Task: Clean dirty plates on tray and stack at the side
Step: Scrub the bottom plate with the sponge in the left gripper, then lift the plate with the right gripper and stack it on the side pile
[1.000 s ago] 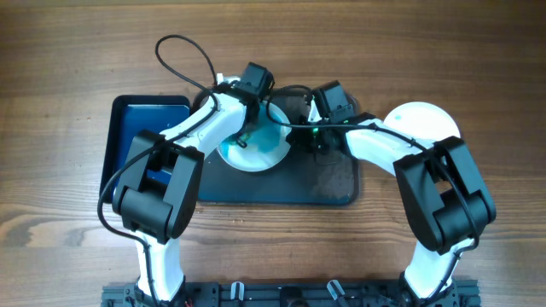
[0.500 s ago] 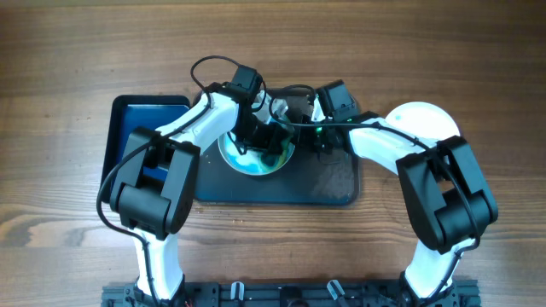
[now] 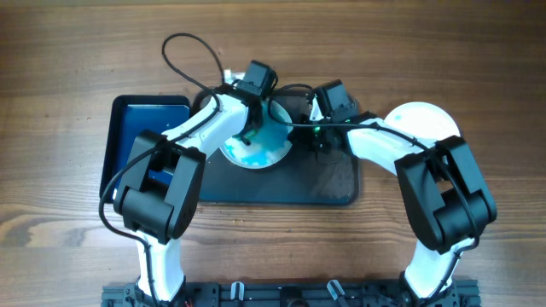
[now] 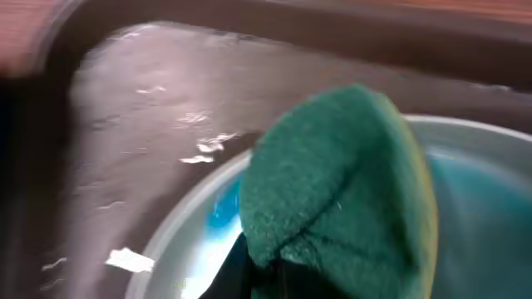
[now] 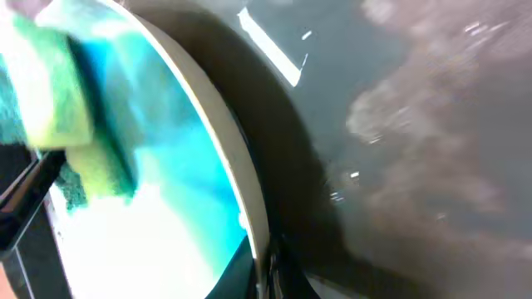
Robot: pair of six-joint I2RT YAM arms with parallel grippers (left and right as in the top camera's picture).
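A white plate with blue smears [image 3: 256, 147] lies on the dark tray [image 3: 324, 183], at its left back part. My left gripper [image 3: 249, 128] is shut on a green sponge [image 4: 341, 191] and presses it on the plate [image 4: 465, 208]. My right gripper [image 3: 300, 136] is shut on the plate's right rim [image 5: 249, 191]; in the right wrist view the green and yellow sponge [image 5: 58, 108] lies at the plate's far side. A clean white plate [image 3: 424, 119] lies on the table to the right of the tray.
A narrow black tray with a blue bottom [image 3: 141, 128] stands left of the dark tray. A black cable [image 3: 183, 60] loops above the left arm. Wooden table [image 3: 77, 60] lies all round.
My left gripper with the sponge swung over the plate's middle and back toward its far left part. My right gripper kept its hold on the rim.
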